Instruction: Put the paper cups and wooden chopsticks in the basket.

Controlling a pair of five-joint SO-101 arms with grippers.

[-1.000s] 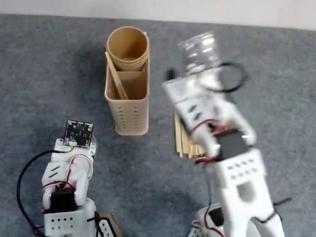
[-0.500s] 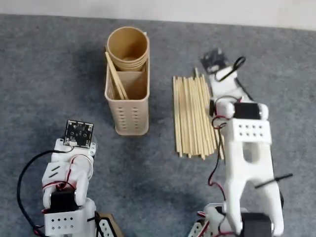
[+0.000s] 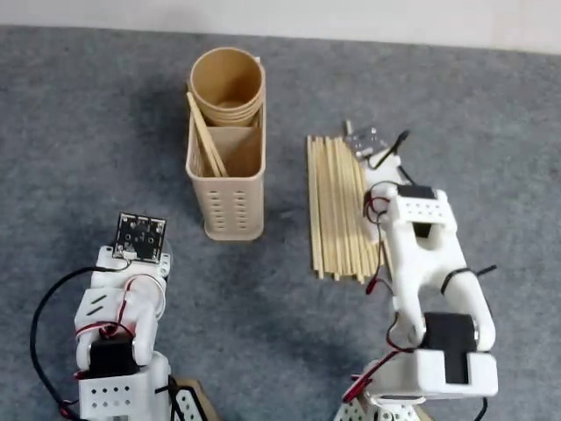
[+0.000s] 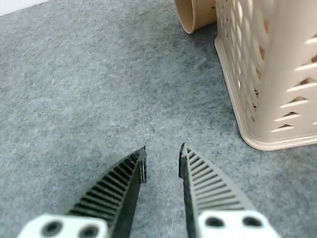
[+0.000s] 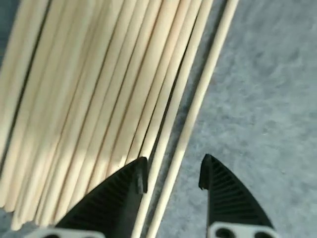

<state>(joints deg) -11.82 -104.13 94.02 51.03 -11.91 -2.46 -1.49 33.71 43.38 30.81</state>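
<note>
From above, you have the basket [image 3: 226, 206] standing upright on the grey desk [image 3: 88, 132], split into two compartments. Nested paper cups [image 3: 226, 83] stand mouth up at its far end, in what looks like the far compartment. A few wooden sticks [image 3: 207, 140] lean in the nearer compartment, against its side wall. Beside the basket but clear of it, the loose chopsticks [image 3: 340, 206] lie flat in a tight row on the desk. Your right arm [image 3: 421, 237] reaches over the outer edge of that row. Your left arm [image 3: 118, 303] sits folded back near the desk's front edge, well apart from the basket. In the left wrist view, your left tool [image 4: 162, 157] hangs over bare desk with its fingers a little apart and nothing between them. The basket's slotted wall rises just beside it, and the rim of a paper cup shows past the basket's far corner. From this angle you cannot tell whether that cup sits inside or next to the basket. In the right wrist view, your right tool [image 5: 173, 173] is partly open right over the edge of the loose chopsticks. The outermost sticks of the row run through the gap between its fingers. The fingers are not closed on any stick, and the rest of the row lies to one side of the tool.
</note>
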